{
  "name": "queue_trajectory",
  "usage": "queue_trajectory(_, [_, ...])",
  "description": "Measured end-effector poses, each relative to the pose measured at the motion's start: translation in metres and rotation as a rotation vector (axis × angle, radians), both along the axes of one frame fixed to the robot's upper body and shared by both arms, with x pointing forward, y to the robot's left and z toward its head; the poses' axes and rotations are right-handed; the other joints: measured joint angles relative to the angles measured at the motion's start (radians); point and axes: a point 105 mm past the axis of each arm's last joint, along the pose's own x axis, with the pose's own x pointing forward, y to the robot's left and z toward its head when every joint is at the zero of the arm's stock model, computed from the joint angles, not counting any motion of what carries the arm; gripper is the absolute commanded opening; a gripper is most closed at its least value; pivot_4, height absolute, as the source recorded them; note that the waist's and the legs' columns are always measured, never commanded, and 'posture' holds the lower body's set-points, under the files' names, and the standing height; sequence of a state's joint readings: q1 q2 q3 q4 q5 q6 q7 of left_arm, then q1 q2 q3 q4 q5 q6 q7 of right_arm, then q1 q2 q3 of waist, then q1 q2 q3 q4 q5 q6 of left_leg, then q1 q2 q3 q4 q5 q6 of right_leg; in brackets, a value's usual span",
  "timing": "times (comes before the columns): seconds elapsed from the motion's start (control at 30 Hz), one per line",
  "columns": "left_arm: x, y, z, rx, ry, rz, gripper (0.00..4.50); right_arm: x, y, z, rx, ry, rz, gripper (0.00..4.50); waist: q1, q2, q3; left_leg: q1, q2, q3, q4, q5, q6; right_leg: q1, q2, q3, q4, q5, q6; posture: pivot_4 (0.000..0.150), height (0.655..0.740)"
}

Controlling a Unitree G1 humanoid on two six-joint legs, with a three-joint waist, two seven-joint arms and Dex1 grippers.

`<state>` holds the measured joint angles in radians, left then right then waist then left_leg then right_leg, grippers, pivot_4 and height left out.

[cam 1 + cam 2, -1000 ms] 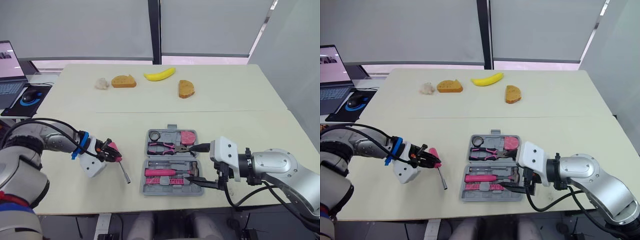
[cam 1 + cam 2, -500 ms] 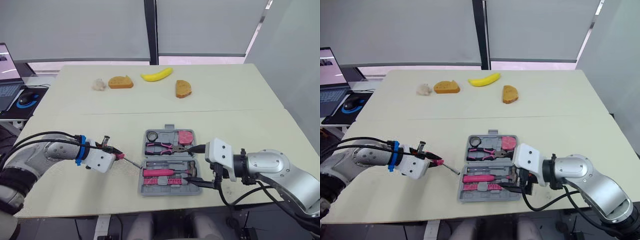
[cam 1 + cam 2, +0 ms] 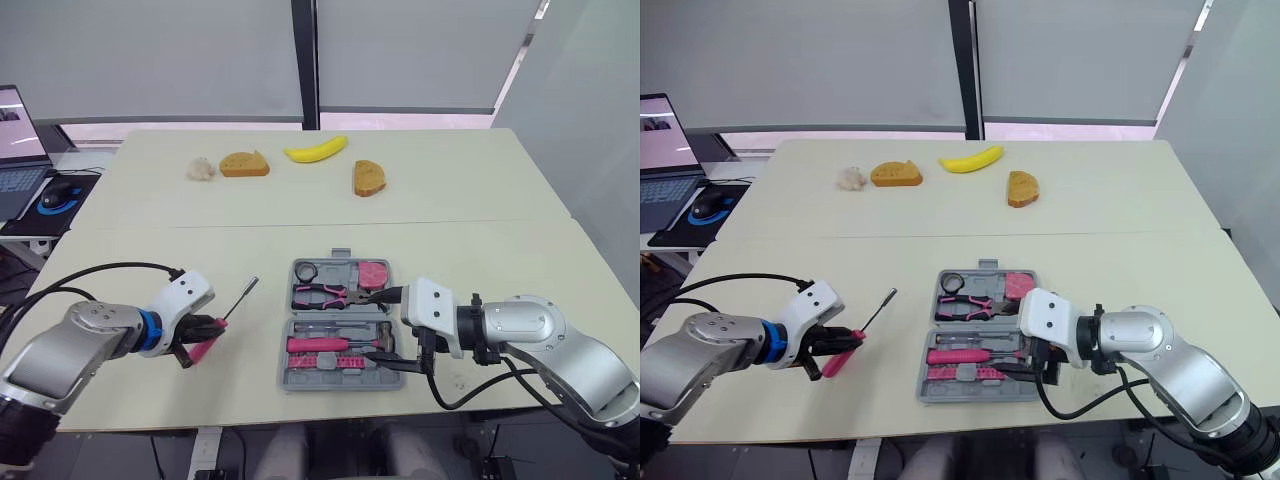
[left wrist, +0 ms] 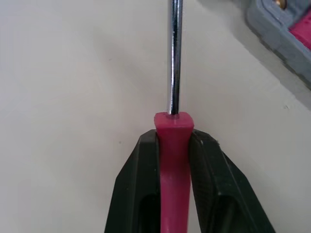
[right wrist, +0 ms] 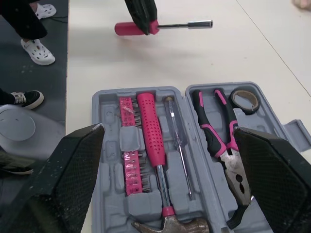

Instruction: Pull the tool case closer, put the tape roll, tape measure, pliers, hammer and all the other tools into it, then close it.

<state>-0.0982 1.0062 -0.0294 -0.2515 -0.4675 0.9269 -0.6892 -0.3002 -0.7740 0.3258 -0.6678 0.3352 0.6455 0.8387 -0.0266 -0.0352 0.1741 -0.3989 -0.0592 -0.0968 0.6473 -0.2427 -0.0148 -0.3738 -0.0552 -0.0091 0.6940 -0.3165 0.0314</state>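
The grey tool case (image 3: 296,322) lies open near the table's front edge. It holds a tape roll (image 3: 307,270), a pink tape measure (image 3: 374,272), pliers (image 3: 323,295) and a pink-handled hammer (image 3: 335,345). My right gripper (image 3: 375,327) is open, one finger on each side of the case's right end. Left of the case, my left gripper (image 3: 203,334) is shut on the pink handle of a screwdriver (image 4: 173,141). The screwdriver's steel shaft (image 3: 237,300) points away and to the right.
A banana (image 3: 315,151), two bread slices (image 3: 244,163) (image 3: 369,178) and a pale lump (image 3: 201,168) lie along the far side of the table. A laptop (image 3: 18,135) and a mouse (image 3: 55,193) are at the far left. A person's shoes (image 5: 41,52) stand on the floor beside the table.
My left gripper has drawn back to the left, away from the case, with the screwdriver. The shaft has swung from pointing at the case to pointing up and away. The right gripper stays at the case.
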Motion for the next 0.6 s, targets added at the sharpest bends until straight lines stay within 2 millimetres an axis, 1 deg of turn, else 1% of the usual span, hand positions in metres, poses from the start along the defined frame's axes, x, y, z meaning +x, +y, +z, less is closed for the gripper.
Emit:
queue_trajectory(0.17, [0.005, -0.005, -0.006, -0.044, -0.019, 0.224, 0.48, 0.003, 0.002, -0.002, -0.009, -0.019, 0.019, 4.5, 0.002, 0.001, -0.001, 0.0, 0.0, 0.0, 0.0, 0.0, 0.0, 0.0, 0.0, 0.0, 0.0, 0.0, 0.0, 0.15, 0.74])
queue_trajectory(0.27, [0.01, -0.007, -0.01, -0.051, -0.027, 0.318, 0.48, 0.003, 0.004, -0.001, -0.013, -0.028, 0.038, 4.5, 0.005, 0.001, -0.001, 0.0, 0.0, 0.0, 0.0, 0.0, -0.001, 0.0, -0.001, 0.0, 0.0, 0.0, 0.0, 0.15, 0.74])
queue_trajectory(0.43, [0.022, -0.01, -0.025, -0.049, -0.051, 0.483, 0.48, 0.001, 0.008, -0.004, -0.014, -0.015, 0.063, 4.5, 0.017, 0.005, -0.004, 0.001, -0.001, 0.0, 0.0, 0.001, -0.001, 0.001, -0.001, 0.0, 0.0, 0.0, 0.0, 0.15, 0.74])
queue_trajectory(0.5, [0.026, -0.01, -0.028, -0.047, -0.055, 0.507, 0.48, 0.002, 0.009, -0.004, -0.017, -0.021, 0.065, 4.5, 0.025, 0.01, -0.007, 0.002, -0.001, 0.0, 0.0, 0.001, -0.002, 0.002, -0.001, 0.0, -0.001, 0.0, 0.0, 0.15, 0.74])
queue_trajectory(0.6, [0.03, -0.013, -0.034, -0.055, -0.06, 0.518, 0.48, 0.003, 0.011, -0.002, -0.013, -0.029, 0.069, 4.5, 0.032, 0.021, -0.014, 0.003, -0.002, 0.0, 0.0, 0.001, -0.002, 0.004, -0.002, 0.0, -0.002, 0.0, 0.0, 0.15, 0.74])
